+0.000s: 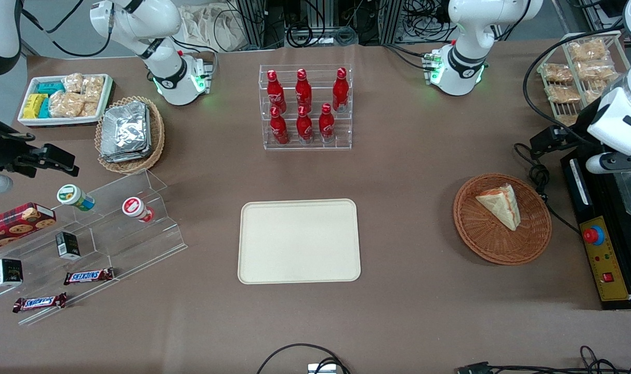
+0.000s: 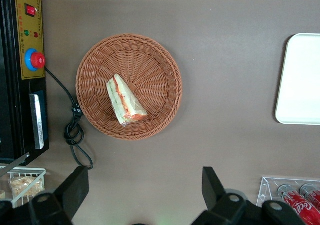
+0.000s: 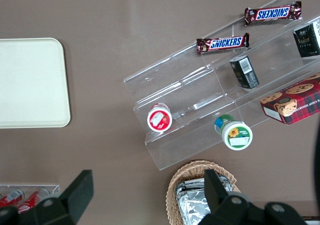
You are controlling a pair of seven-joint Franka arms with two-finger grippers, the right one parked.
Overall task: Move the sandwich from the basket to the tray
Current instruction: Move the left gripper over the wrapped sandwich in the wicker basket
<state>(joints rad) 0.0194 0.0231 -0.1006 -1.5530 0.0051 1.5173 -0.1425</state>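
Nothing was done yet: the sandwich point(image 2: 126, 101) lay in the basket point(image 2: 160, 65), the tray point(image 1: 299, 241) bare, the hand point(image 2: 142, 187) open above the bench.

The gripper point(image 2: 142, 187) hangs high over bare brown table point(image 2: 225, 75), its two dark fingers point(image 2: 75, 185) spread wide with nothing between them. Ahead of the fingertips, well apart from them, sits the basket point(image 2: 165, 65), round and reddish-brown wicker. The sandwich point(image 2: 125, 101) lies inside it, off-centre toward the rim, a pale wedge with a red-orange filling edge showing; it looks wrapped, though the film is hard to make out. To one side of the gripper a corner of the cream tray point(image 2: 300, 80) shows, and nearer that finger, red bottles point(image 2: 295, 200) in a clear rack. On the other side stands a black control box point(image 2: 22, 70) with a red button point(image 2: 37, 60), its cable point(image 2: 75, 130) coiled just beside the basket.
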